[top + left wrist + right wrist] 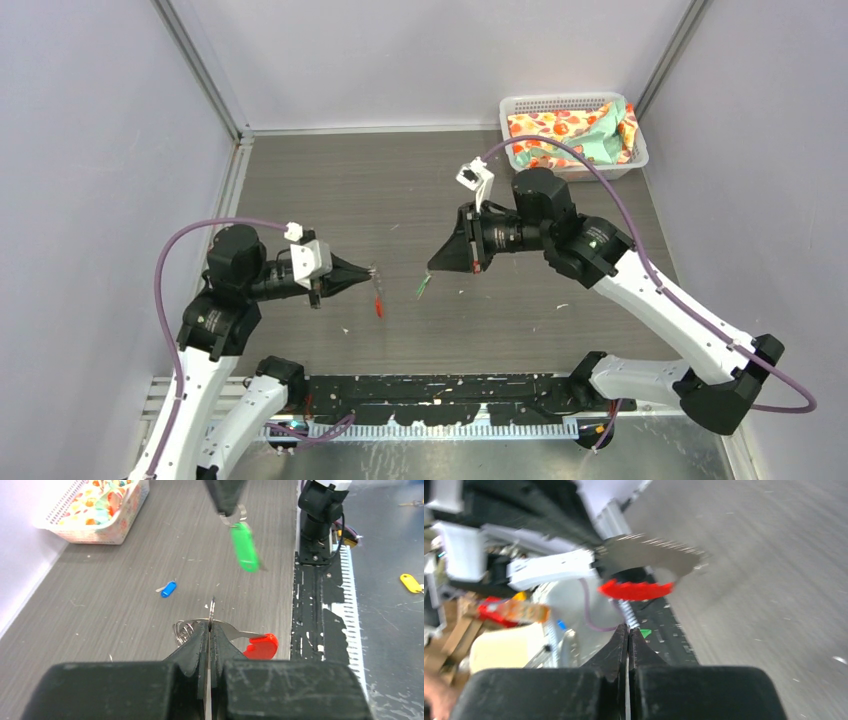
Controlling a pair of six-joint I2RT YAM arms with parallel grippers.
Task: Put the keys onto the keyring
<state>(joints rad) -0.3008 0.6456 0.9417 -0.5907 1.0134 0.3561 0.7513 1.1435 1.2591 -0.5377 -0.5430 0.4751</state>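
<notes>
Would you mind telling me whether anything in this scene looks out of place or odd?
A yellow tag lies off the table, on the grey surface beyond the black tape, whose edges look torn and ragged. The blue key lies loose on the tabletop by itself.

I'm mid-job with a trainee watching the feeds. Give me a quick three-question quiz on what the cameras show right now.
1. True or false: the left end effector is shut on the keyring.
2. Which key hangs from the right end effector? A) blue B) green C) none
3. Fill in: the blue key lies loose on the ____.

Key: 1 true. 2 B, the green key. 3 table.
</notes>
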